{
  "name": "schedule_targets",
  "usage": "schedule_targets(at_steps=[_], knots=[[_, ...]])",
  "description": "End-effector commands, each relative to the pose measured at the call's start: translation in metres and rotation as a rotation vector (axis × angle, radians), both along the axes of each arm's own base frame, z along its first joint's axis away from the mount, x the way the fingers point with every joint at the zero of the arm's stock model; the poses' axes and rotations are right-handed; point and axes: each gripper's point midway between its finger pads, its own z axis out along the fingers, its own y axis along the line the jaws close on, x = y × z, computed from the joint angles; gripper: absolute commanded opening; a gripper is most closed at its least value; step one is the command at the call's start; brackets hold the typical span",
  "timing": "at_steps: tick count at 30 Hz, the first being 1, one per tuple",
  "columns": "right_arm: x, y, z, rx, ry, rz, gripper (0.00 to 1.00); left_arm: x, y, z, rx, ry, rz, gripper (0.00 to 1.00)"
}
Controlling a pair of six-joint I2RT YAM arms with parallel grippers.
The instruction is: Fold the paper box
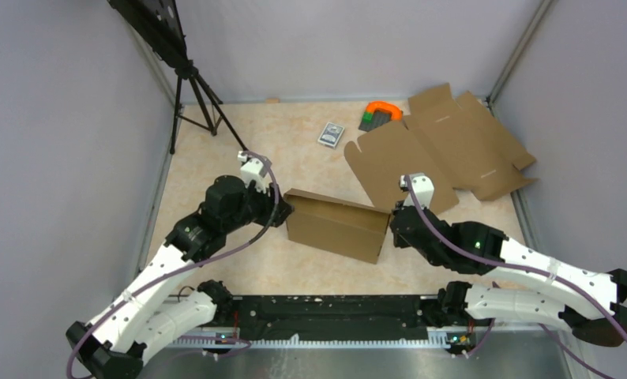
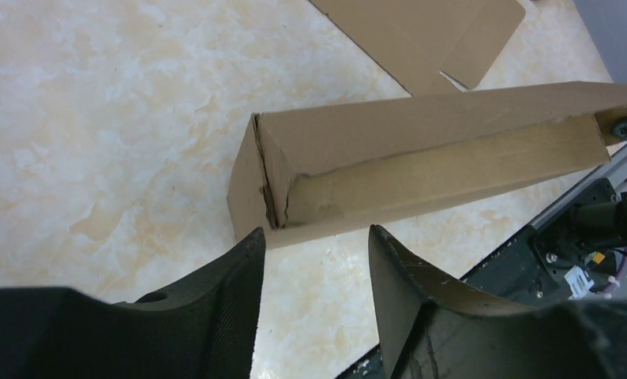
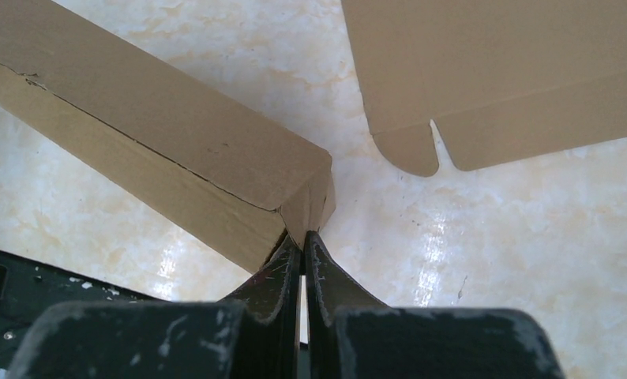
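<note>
While the paper box (image 1: 338, 225) lies between both arms, its long axis runs left-right
left gripper (image 2: 314, 233) jaws apart, empty, just off the box's left end; right gripper (image 3: 303, 237) fingers pressed together, tips touching the box's right end corner; the right one nearer

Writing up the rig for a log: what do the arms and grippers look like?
The left arm and right arm have white link covers, black joints and a purple cable along each. The left gripper and right gripper have black, tapered fingers; the right one's are scuffed whitish.
</note>
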Motion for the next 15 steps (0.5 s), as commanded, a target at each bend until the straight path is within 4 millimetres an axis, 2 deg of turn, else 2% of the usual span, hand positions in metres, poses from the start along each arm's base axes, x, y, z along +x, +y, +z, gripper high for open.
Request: schedule_targets(at_steps=[1, 5, 8, 11, 15], knots=[[-0.002, 0.007, 0.013, 0.061, -0.005, 0.006, 0.0, -0.018, 0.015, 0.006, 0.023, 0.044, 0.023, 0.54], [-0.001, 0.008, 0.012, 0.051, -0.006, 0.008, 0.0, -0.023, 0.029, 0.007, 0.048, 0.032, 0.063, 0.56], [-0.001, 0.009, 0.011, 0.048, -0.009, 0.013, 0.0, -0.028, 0.027, 0.016, 0.012, 0.019, 0.048, 0.53], [-0.001, 0.009, 0.01, 0.047, -0.006, 0.015, 0.0, -0.04, 0.011, 0.039, -0.105, 0.008, -0.028, 0.49], [-0.001, 0.009, 0.012, 0.041, -0.007, 0.017, 0.0, -0.063, -0.035, 0.052, -0.29, 0.069, -0.196, 0.45]])
